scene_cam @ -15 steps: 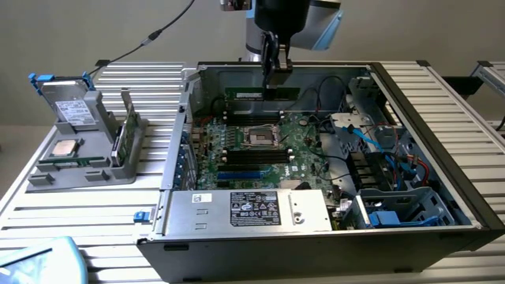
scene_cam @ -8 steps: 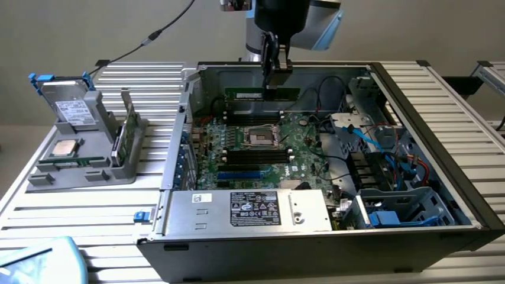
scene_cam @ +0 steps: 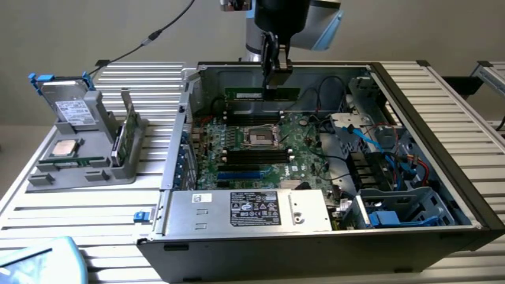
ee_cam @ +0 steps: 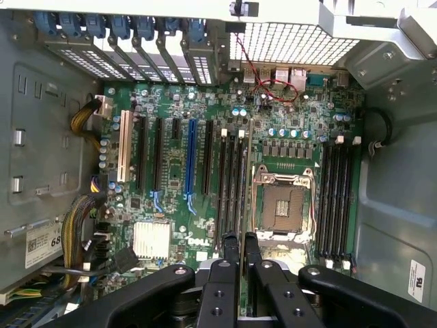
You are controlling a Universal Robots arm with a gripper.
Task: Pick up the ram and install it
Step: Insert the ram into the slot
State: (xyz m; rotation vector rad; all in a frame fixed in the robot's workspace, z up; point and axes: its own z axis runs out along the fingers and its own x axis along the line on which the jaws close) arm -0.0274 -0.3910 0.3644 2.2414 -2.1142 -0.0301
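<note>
The ram (scene_cam: pixel 262 94), a long thin green stick, hangs level above the far part of the open computer case (scene_cam: pixel 442 171). My gripper (scene_cam: pixel 273 84) comes down from above and is shut on the stick's top edge. In the wrist view the ram (ee_cam: pixel 246 171) appears edge-on as a thin line running out from between my fingertips (ee_cam: pixel 240 240). It hovers over the green motherboard (ee_cam: pixel 171 198), between the black memory slots (ee_cam: pixel 231 184) and the processor socket (ee_cam: pixel 282 205). More memory slots (ee_cam: pixel 338 195) lie on the socket's other side.
On the exterior view's left, a grey holder (scene_cam: pixel 87 171) carries another green stick (scene_cam: pixel 125 135) on edge, a square silver processor (scene_cam: pixel 64 148) and a hard drive (scene_cam: pixel 68 107). Inside the case are the power supply (scene_cam: pixel 252 208), cables (scene_cam: pixel 379 142) and a blue drive bay (scene_cam: pixel 398 213).
</note>
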